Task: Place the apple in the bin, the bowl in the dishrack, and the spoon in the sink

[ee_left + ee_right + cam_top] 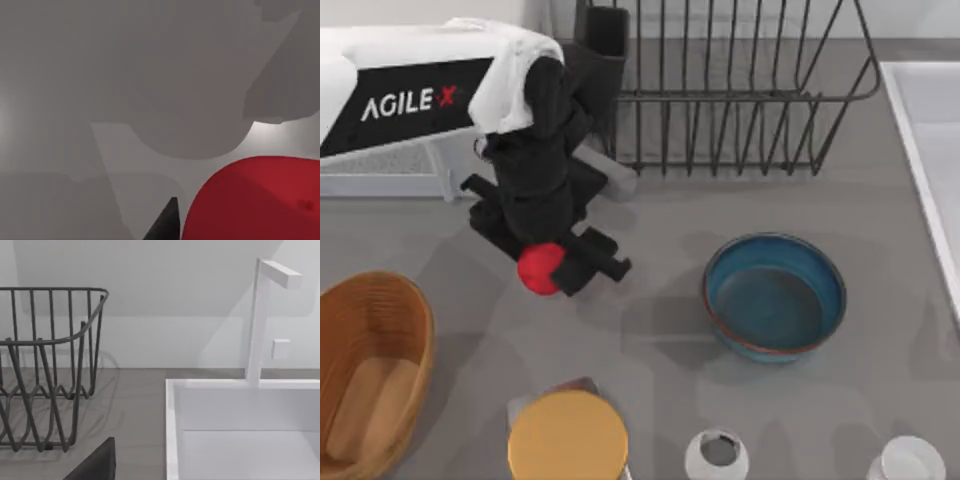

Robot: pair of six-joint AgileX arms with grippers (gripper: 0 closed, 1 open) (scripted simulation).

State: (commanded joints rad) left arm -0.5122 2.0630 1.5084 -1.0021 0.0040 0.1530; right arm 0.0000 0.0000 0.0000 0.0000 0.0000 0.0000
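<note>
The top view looks down on the grey bench (660, 210) at a steep slant from above, taking in the dishrack (740, 90) at the far edge and the sink (920, 130) rim at the right. The left wrist view sits very close above the bench surface, with the apple (260, 200) large in the near field. The right wrist view faces level across the bench toward the back wall, sharing the dishrack (45, 365) and sink (172, 430) with the top view.

Plain grey tabletop (660, 210) everywhere, matte, with soft overlapping shadows falling across it. Behind it there's a bare pale wall (165, 300), nothing hanging on it, just a big slanted shadow. Light looks even, with a brighter patch on the tabletop in the left wrist view.
</note>
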